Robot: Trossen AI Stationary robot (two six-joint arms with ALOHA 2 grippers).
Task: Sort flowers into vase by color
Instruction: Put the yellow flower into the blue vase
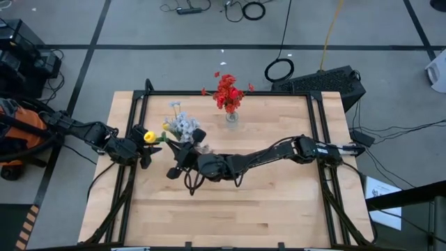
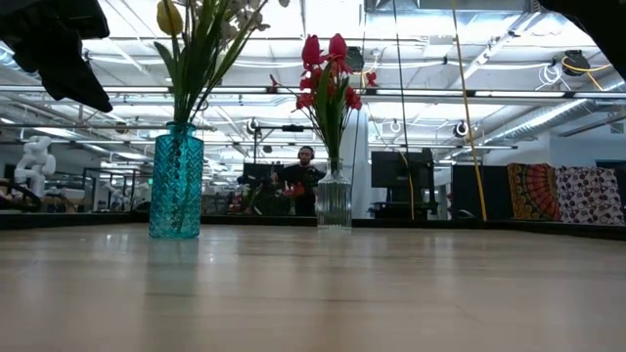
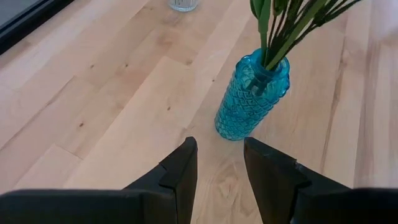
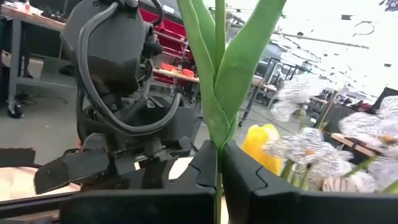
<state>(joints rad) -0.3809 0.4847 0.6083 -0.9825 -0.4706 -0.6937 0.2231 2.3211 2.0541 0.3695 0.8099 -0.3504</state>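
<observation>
A blue patterned vase stands on the table's left half, holding green stalks, a yellow bud and pale white sprays. Red flowers stand in a clear ribbed vase near the far edge. My right gripper is beside the blue vase, shut on a green leafy stalk whose bloom is yellow. My left gripper hovers open and empty, left of and above the blue vase. My right gripper pinches a thin green stalk between its two fingers, just below where two long leaves split off. The stalk runs upright across the fingers. Its lower end lies below the picture, and its bloom lies above the picture.
Bare wooden tabletop spreads over the near and right parts. A black frame rail borders the far edge. Beyond the table a person sits among workshop benches.
</observation>
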